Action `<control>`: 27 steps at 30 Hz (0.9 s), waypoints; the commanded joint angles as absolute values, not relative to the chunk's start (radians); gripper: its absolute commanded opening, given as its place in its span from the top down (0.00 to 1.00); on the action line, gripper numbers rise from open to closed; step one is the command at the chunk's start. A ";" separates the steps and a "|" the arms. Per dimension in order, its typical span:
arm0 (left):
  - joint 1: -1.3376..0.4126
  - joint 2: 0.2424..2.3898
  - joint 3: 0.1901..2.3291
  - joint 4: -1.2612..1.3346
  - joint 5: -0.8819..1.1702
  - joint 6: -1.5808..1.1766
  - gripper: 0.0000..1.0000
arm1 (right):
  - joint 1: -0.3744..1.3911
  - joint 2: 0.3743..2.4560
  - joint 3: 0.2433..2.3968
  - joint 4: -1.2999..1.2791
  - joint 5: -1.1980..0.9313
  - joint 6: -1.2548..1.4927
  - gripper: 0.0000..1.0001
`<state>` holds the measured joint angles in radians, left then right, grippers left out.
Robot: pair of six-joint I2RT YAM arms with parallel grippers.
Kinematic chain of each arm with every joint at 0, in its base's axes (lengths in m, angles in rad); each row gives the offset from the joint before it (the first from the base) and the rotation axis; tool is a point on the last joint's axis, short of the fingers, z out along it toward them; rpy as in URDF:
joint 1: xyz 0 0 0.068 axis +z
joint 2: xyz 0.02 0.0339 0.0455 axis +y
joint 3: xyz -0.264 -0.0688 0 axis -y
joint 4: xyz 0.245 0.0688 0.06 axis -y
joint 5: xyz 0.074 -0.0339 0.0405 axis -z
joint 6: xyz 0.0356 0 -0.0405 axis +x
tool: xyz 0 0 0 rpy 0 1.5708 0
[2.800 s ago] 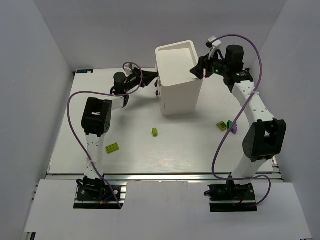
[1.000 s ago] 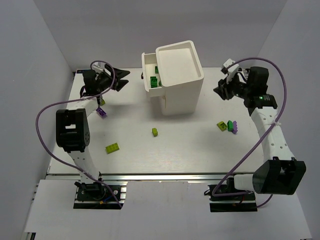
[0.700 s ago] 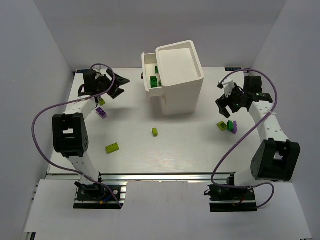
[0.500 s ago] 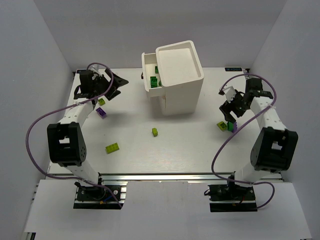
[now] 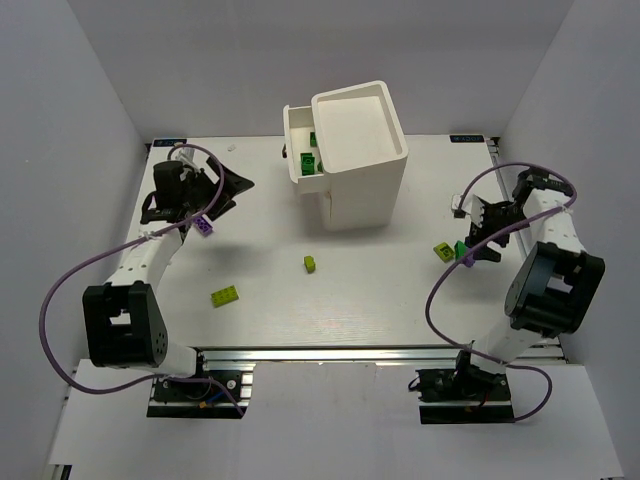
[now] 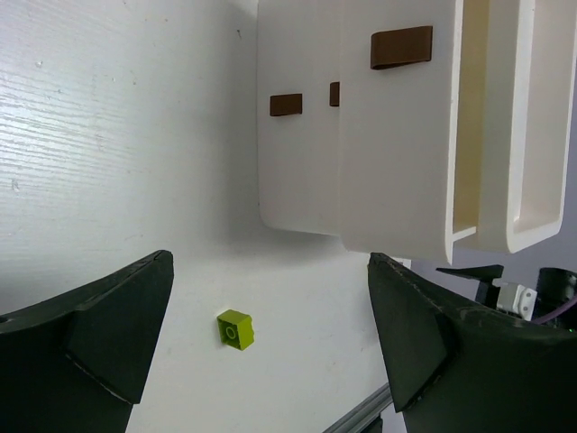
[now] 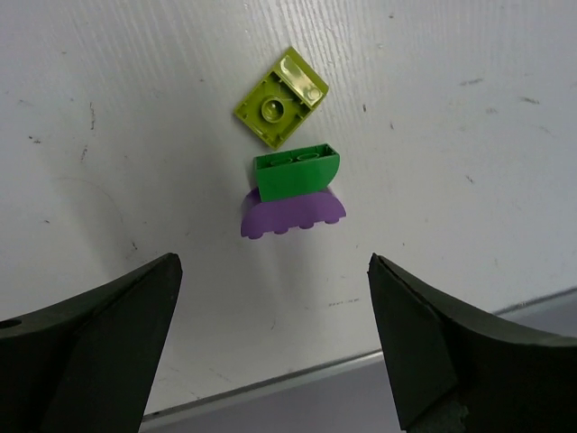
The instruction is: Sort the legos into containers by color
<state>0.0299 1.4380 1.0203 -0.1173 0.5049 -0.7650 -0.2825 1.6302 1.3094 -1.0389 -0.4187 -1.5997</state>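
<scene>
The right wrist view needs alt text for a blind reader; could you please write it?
The open right gripper hovers over the white table, where a green brick touches a purple brick, with a lime brick just beyond them. The gripper's dark fingers frame the bottom corners.

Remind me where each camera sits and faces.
Top external: above and behind the left arm and right arm, looking down at the table and white cabinet.
Left wrist: low, facing the cabinet's brown-tabbed drawers and a small lime brick; open left gripper frames it.
Right wrist: looking down at a sloped lime brick, green brick touching purple brick; open right gripper frames it.
Shared: top and right wrist both show those three bricks.
</scene>
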 commanded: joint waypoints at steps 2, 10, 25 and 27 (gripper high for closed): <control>0.032 1.353 1.023 -0.106 0.509 -0.739 0.02 | -0.305 1.730 1.376 -1.162 -0.515 -1.873 0.11; 0.032 1.230 0.902 0.030 0.528 -0.769 0.02 | -0.299 1.787 1.325 -1.075 -0.534 -1.908 0.11; 0.032 1.201 0.871 0.060 0.540 -0.795 0.02 | -0.285 1.828 1.232 -0.879 -0.431 -1.841 0.11; 0.032 1.209 0.873 0.066 0.551 -0.799 0.02 | -0.285 1.833 1.226 -0.867 -0.422 -1.839 0.11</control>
<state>0.0299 1.2198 0.8543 0.0376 0.5255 -0.7952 -0.2878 1.8217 1.2320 -0.8948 -0.4385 -1.8397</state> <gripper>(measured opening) 0.979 0.894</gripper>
